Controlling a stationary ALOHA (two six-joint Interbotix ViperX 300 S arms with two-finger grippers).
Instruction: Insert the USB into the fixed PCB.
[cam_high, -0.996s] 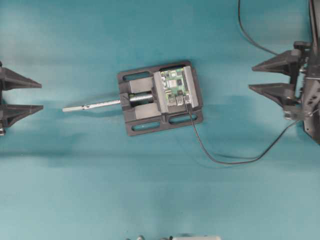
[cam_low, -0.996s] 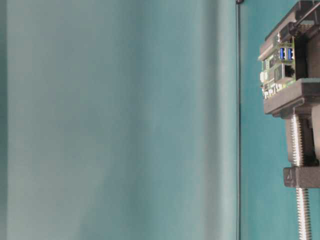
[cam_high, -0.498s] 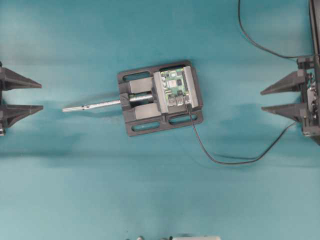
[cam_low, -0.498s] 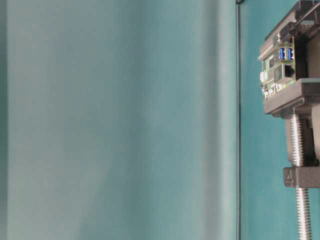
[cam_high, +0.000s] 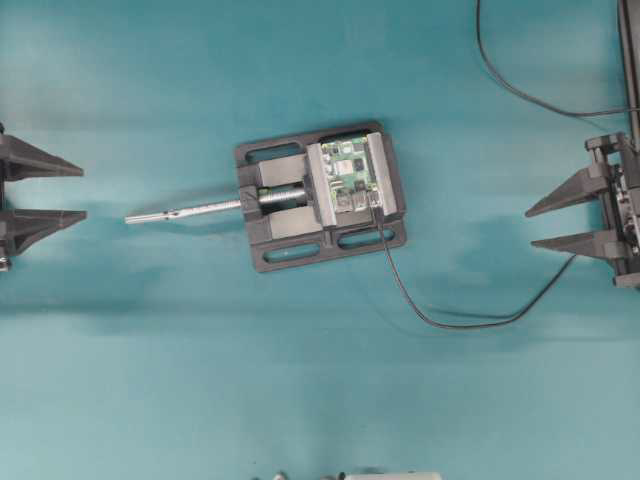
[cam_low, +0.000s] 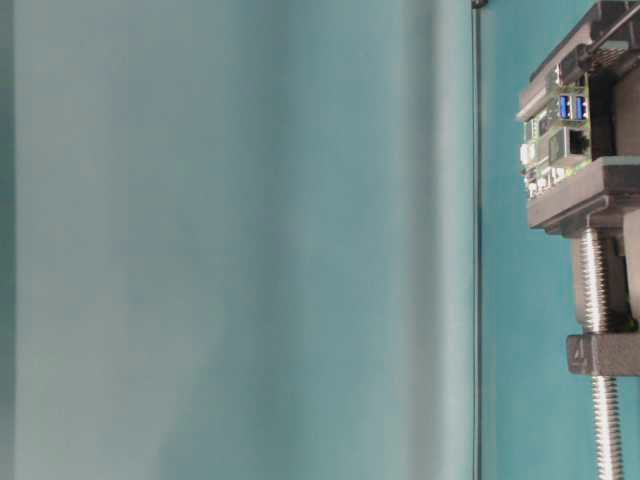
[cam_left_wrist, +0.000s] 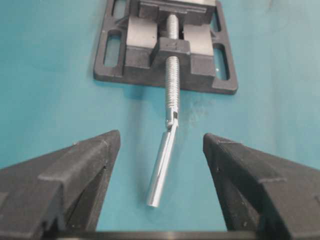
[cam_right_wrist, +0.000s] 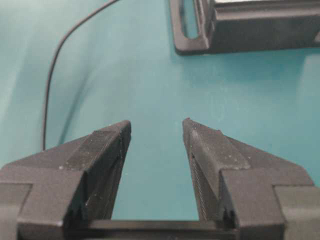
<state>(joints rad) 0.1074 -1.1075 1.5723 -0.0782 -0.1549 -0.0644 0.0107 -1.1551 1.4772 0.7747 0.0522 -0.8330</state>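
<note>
At the centre of the overhead view, a black vise (cam_high: 320, 197) sits on the teal table (cam_high: 200, 380) with the PCB (cam_high: 352, 177) clamped between its grey jaws. The USB (cam_high: 376, 207) sits at the board's lower right edge, plugged into it as far as this view shows, and its cable (cam_high: 450, 322) curves down and right toward the frame's right side. The vise's screw rod (cam_high: 185, 211) sticks out to the left.

At the far left edge, the left gripper (cam_high: 75, 191) has its fingers spread wide and holds nothing; its wrist view shows the rod's handle between the two tips, untouched. At the far right edge, the right gripper (cam_high: 533, 227) is also parted and empty, well apart from the vise. The table-level view shows the PCB at upper right, with two blue ports (cam_low: 572, 106) facing the camera.
</note>
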